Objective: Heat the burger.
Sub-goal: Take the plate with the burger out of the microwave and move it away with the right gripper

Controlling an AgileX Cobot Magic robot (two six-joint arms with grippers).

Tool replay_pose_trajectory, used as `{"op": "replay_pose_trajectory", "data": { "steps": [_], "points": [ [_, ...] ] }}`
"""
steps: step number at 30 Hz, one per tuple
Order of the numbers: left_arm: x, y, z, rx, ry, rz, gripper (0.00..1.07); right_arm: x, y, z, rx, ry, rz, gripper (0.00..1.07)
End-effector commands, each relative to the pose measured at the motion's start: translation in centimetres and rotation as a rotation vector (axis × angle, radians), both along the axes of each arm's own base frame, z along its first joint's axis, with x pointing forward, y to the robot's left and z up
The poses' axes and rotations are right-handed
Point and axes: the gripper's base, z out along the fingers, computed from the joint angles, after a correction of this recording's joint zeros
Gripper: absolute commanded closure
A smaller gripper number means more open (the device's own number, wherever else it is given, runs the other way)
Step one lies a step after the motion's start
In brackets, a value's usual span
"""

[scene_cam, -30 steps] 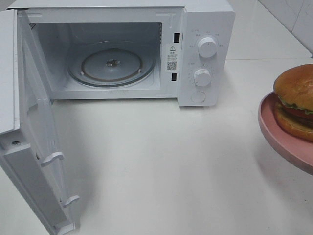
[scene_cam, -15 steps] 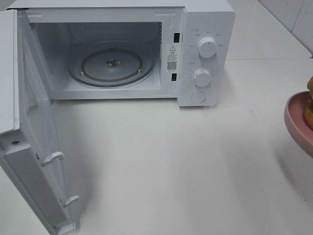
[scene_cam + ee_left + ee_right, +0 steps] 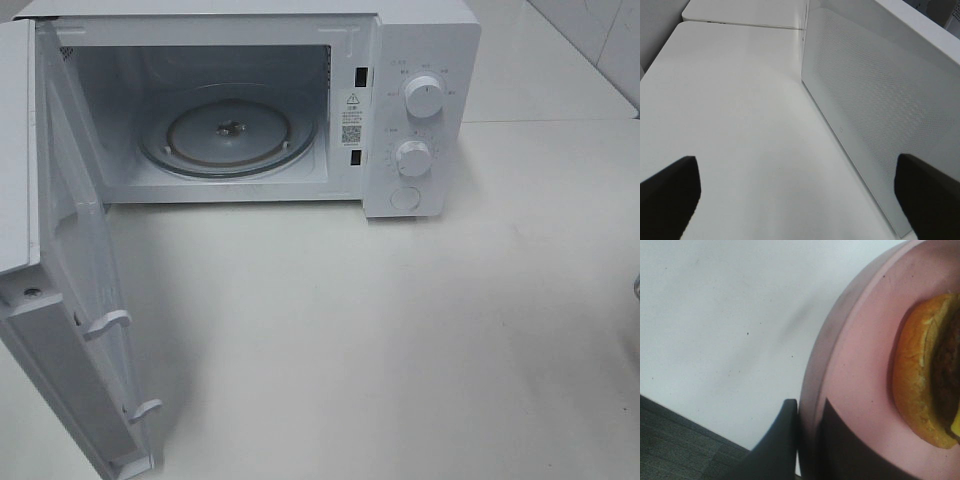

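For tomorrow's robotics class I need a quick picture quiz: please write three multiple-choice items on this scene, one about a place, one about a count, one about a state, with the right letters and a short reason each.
1. Where is the burger?
A. on the glass turntable
B. on the pink dish
C. on the bare table

2. How many round knobs does the microwave front carry?
A. one
B. two
C. four

3. How does the microwave door stand?
A. swung wide open
B. shut
C. taken off

Answers:
1 B, the right wrist view shows the bun lying on the pink surface, whose rim the right gripper pinches.
2 B, an upper knob and a lower knob show in the high view.
3 A, the door hangs out to the side and the bare glass turntable is exposed.
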Motion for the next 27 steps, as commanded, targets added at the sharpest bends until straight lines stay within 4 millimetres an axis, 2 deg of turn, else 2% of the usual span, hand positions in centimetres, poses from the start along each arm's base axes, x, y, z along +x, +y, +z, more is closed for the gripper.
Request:
{"op": "replay_pose_trajectory", "data": {
  "steps": [1, 16, 27],
  "points": [
    [-0.3, 0.0, 0.0, -0.003, -0.026, 0.001, 0.09, 1.7, 0.6, 1.3, -0.022, -0.097, -0.047, 1.07],
    [-0.3, 0.0, 0.0, -0.003, -0.026, 0.001, 0.09, 5.0, 2.8, 1.9, -0.073, -0.125, -0.313, 1.07],
    [-0.3, 0.0, 0.0, -0.003, -0.026, 0.001, 0.09, 5.4, 3.0, 2.2, -0.111, -0.137, -0.440, 1.07]
  ]
}}
